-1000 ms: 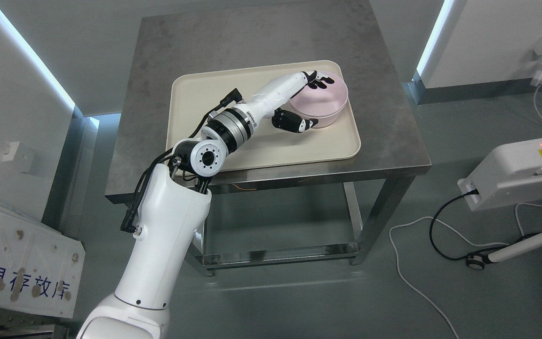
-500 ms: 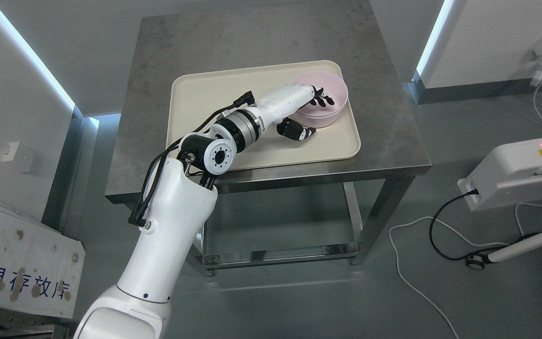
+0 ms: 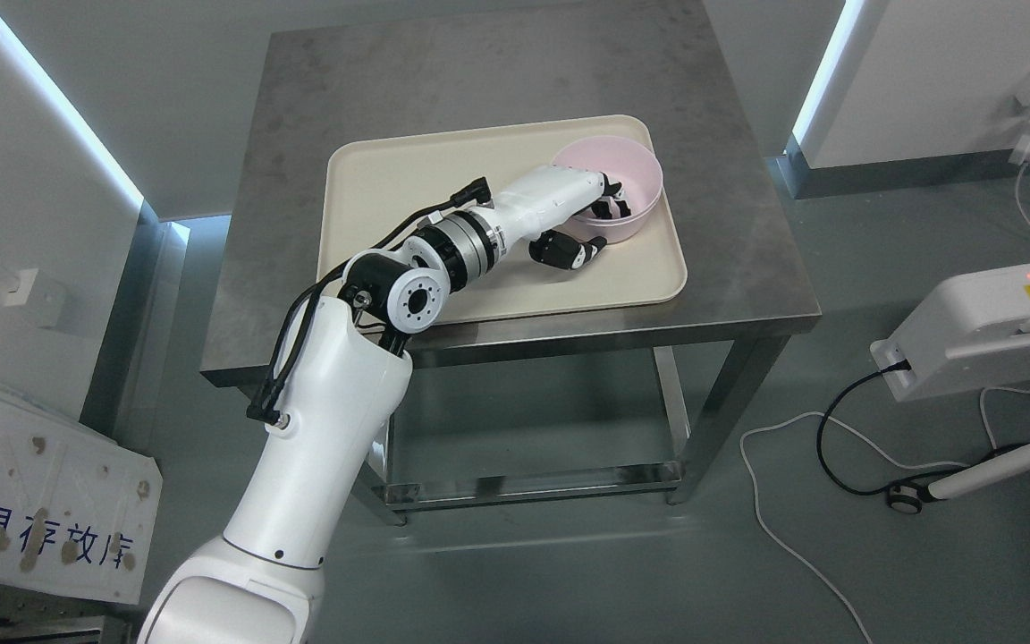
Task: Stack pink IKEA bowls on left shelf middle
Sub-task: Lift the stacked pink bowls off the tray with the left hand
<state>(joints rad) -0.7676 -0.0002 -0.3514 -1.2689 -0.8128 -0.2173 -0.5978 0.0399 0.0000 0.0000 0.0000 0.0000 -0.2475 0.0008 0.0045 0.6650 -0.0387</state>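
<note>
"存放库" on white board (image 3: 41,510)

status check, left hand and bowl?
Left hand pinching pink bowl rim, fingers inside, thumb outside. Bowl on tray, far right corner. Nothing in the way.

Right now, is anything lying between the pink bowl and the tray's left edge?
Only the left hand and its forearm cross that stretch of the tray; otherwise it is bare up to the pink bowl, in the head view.

A cream tray (image 3: 408,179) lies on the steel counter (image 3: 479,80). A white machine (image 3: 989,331) stands right, cables (image 3: 801,465) on the floor, a white board (image 3: 41,501) near left.
</note>
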